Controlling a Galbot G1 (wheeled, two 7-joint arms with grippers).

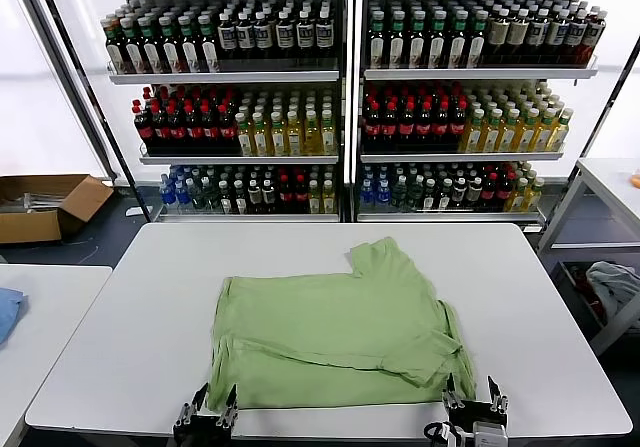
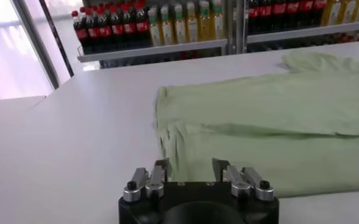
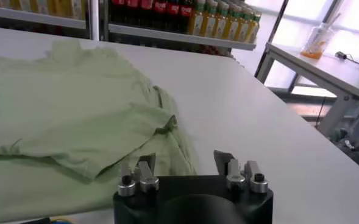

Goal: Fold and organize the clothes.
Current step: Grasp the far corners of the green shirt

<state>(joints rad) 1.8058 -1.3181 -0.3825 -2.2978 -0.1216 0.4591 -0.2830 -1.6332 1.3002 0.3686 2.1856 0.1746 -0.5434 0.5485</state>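
One green shirt (image 1: 335, 332) lies on the white worktop (image 1: 150, 297), partly folded, its lower part doubled up over the body. It sits at the middle of the near half; its near hem lies close to the near edge, and one sleeve points toward the far edge. Bare worktop runs all round it: a broad strip to the left edge, a somewhat narrower one to the right edge, and open room behind it up to the far edge. Two tools show, both at the near edge. The left tool (image 1: 212, 404) stands at the shirt's near left corner, fingers apart, nothing between them; in the left wrist view (image 2: 191, 172) the hem lies just ahead of the fingertips. The right tool (image 1: 476, 395) stands at the shirt's near right corner, fingers apart and empty; in its wrist view (image 3: 185, 165) the rumpled sleeve and hem lie beside one finger and bare worktop beside the other. Beyond the far edge stand two shelf racks (image 1: 345, 87) of bottles. A cardboard box (image 1: 45, 205) lies on the floor to the left.
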